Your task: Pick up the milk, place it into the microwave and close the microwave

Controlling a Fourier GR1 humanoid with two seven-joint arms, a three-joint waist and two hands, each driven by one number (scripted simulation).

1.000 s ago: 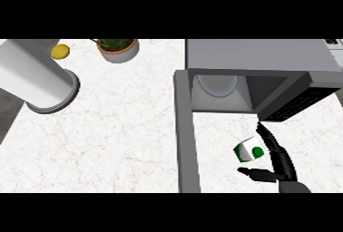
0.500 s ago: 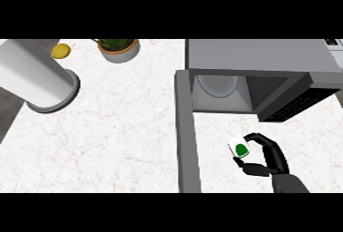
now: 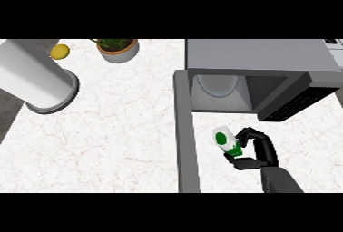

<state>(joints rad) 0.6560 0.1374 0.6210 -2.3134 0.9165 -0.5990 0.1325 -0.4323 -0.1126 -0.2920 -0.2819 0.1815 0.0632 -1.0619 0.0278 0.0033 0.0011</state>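
A: Right hand (image 3: 258, 152) is noted with fingers and thumb curled round the milk carton (image 3: 225, 141); the carton is pinched at its lower end, top tilted up and left of the palm. Left hand is not seen.

B: Where is the carton placed against the microwave (image 3: 258, 74)?

A: Just below the open cavity, between the swung-out door (image 3: 185, 136) on the hand's left and the control panel (image 3: 298, 99) up and to its right. A glass turntable plate (image 3: 216, 85) is seen inside the cavity, straight ahead of the fingers.

B: Risks?

A: Since the carton is held by one end only, a slip or twist is judged likely if the free end is knocked. The cavity's lower lip, directly ahead of the hand, could be caught if the carton is carried in too low. The door edge lies close beside the carton, so a leftward drift could be blocked there.

B: Open room?

A: Bare counter (image 3: 134, 136) lies beyond the door; the paper-towel roll (image 3: 36, 81), lemon (image 3: 60, 51) and potted plant (image 3: 117, 47) stand well apart, far left of the hand. The clear lane is judged to be straight forward, narrow on both sides.
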